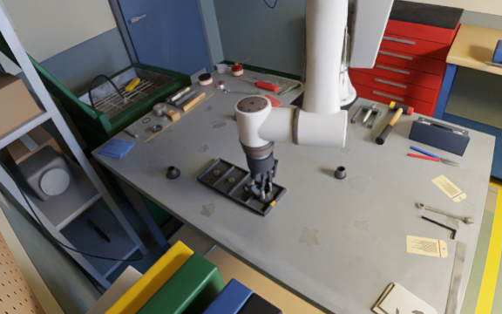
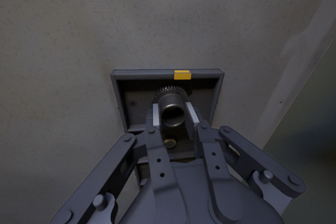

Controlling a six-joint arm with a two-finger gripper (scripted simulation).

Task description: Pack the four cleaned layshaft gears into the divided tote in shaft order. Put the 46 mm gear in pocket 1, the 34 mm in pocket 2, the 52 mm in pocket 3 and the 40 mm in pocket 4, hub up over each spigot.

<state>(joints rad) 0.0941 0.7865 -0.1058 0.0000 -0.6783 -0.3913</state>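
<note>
I hold a steel gear (image 2: pixel 171 107) by its raised hub, hub up, teeth toward the tote floor. My gripper (image 2: pixel 172 115) is closed on it, low inside the end pocket of the divided tote (image 1: pixel 241 185), the pocket with the yellow tab (image 2: pixel 182 75). A brass spigot (image 2: pixel 169 143) shows in the neighbouring pocket, which holds nothing. Two more gears stand on the bench: one (image 1: pixel 173 172) left of the tote, one (image 1: pixel 340 172) to its right. I cannot read any gear's size.
The tote's walls stand close around my fingers. The bench's front edge runs near the tote. A hammer (image 1: pixel 388 123), a dark case (image 1: pixel 439 136), pens, a wrench (image 1: pixel 444 213) and tags lie to the right. Hand tools crowd the back left.
</note>
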